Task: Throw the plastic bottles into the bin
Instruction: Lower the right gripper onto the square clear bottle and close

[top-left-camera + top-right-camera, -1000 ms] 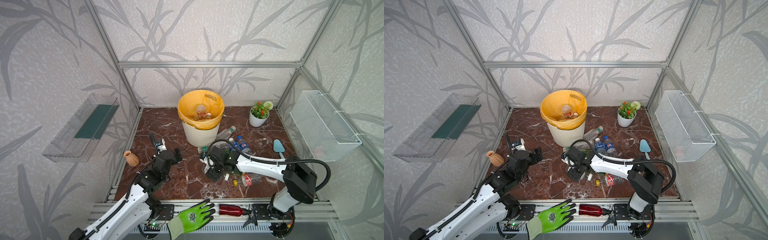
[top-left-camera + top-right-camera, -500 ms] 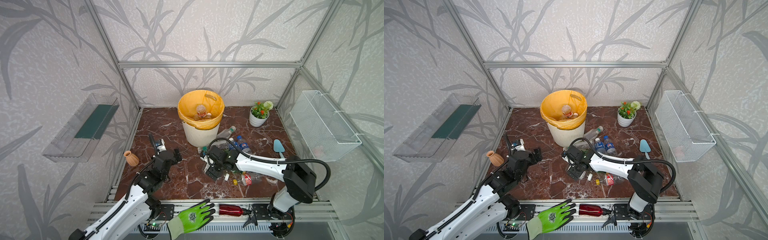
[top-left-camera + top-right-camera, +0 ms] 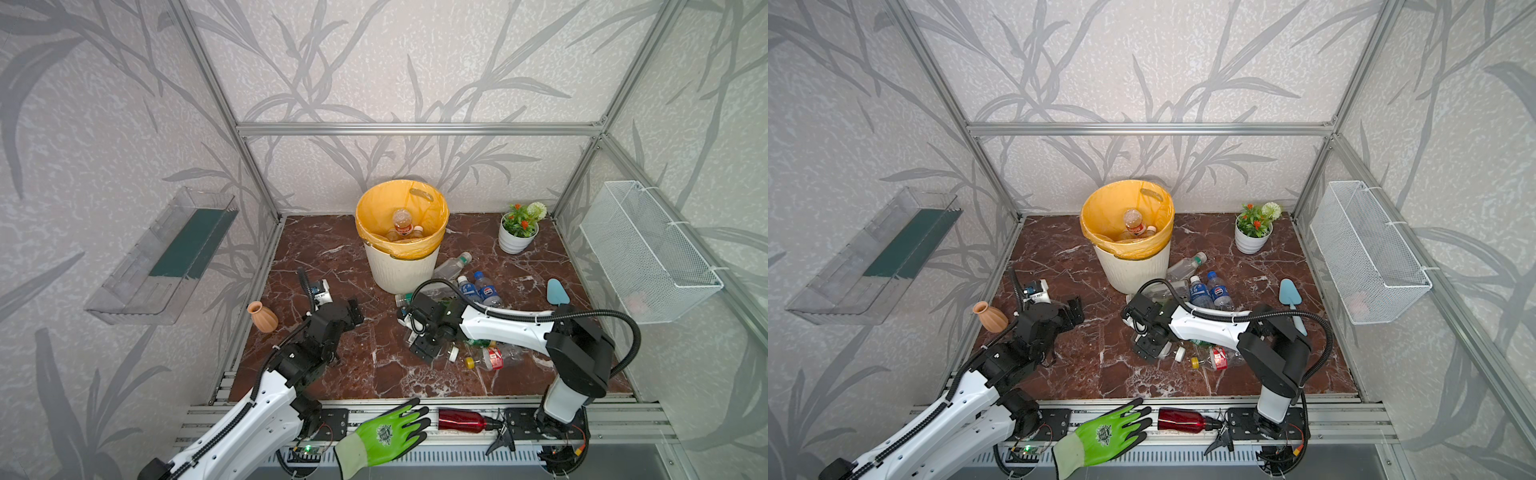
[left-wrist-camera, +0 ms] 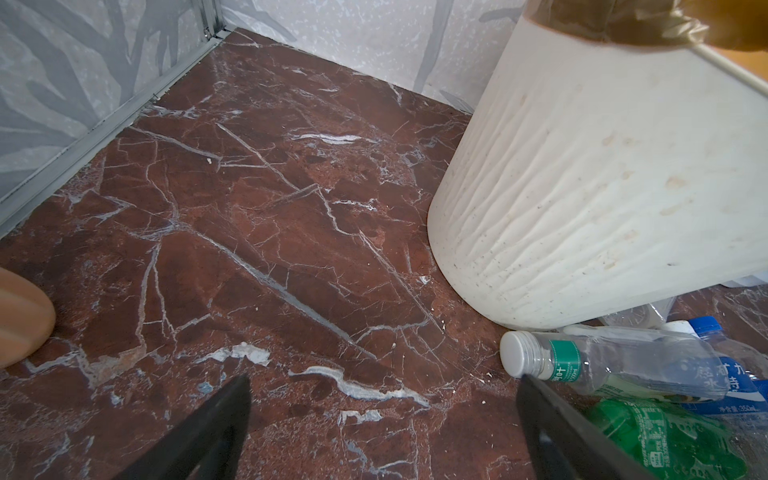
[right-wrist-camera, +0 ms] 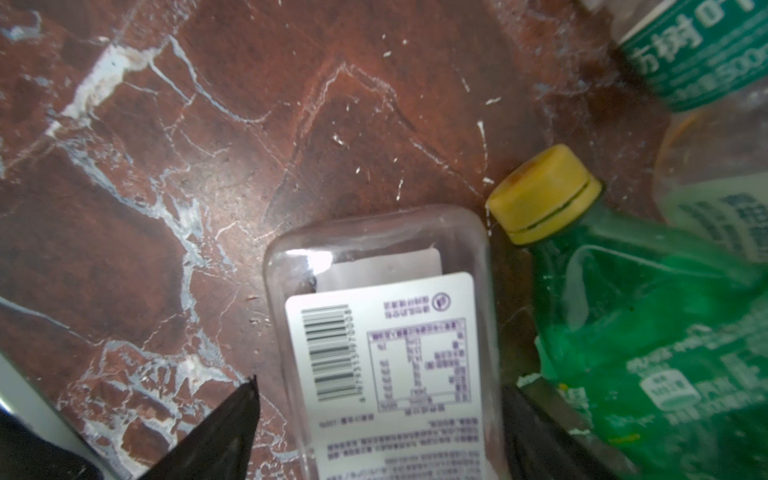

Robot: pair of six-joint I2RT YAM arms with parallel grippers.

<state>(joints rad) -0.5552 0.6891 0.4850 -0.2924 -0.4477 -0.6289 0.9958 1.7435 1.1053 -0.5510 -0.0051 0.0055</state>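
the right gripper (image 5: 380, 388) is low over the red marble counter (image 3: 374, 374), its jaws spread to either side of a clear flat bottle (image 5: 386, 332) with a white barcode label that lies on the counter. one finger (image 5: 224, 424) stands clear of that bottle's side with counter showing between, and the other is close against it, so the jaws are open around it and not clamped. just beside it lies a crushed green bottle (image 5: 648, 311) with a yellow cap. the left gripper (image 4: 384, 395) hangs wide open over bare counter, holding nothing, and a white-capped clear bottle (image 4: 602, 365) lies near one fingertip at the foot of the bin (image 4: 582, 187). in both top views the bin stands at the back middle of the counter with a few bottles (image 3: 402, 222) inside its yellow bag. the others lie in a loose heap (image 3: 478, 291) in front of it and to its right, under the right arm.
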